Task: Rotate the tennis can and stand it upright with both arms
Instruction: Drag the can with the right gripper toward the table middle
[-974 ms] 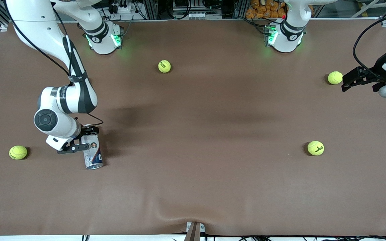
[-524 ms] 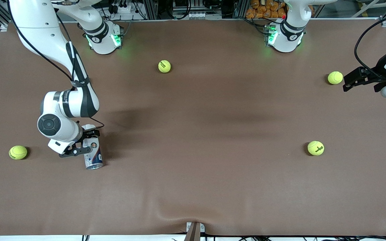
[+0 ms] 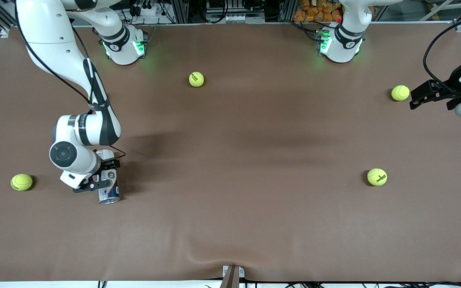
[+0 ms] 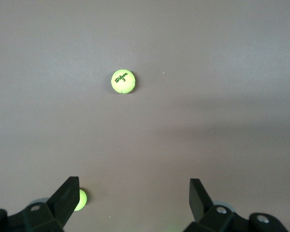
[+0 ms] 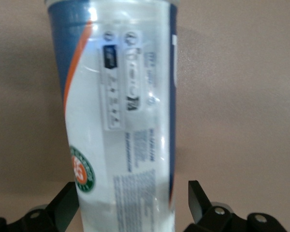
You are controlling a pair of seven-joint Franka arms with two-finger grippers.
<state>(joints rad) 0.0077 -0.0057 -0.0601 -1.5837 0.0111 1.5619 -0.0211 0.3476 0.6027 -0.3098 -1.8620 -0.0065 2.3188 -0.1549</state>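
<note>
both right gripper (image 3: 101, 175) fingers (image 5: 63, 208) around tennis can (image 3: 109, 187)

Tennis can (image 3: 109, 187) apparently tilted, table-bound

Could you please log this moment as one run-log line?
right gripper: around tennis can, tilting it | left gripper: open, waiting beside tennis ball | can not upright

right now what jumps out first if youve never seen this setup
The right gripper is open around the tennis can, fingers either side of its body, at the right arm's end of the table. Four yellow-green tennis balls lie scattered on the brown table. The left gripper waits open in the air beside one ball at the left arm's end.
</note>
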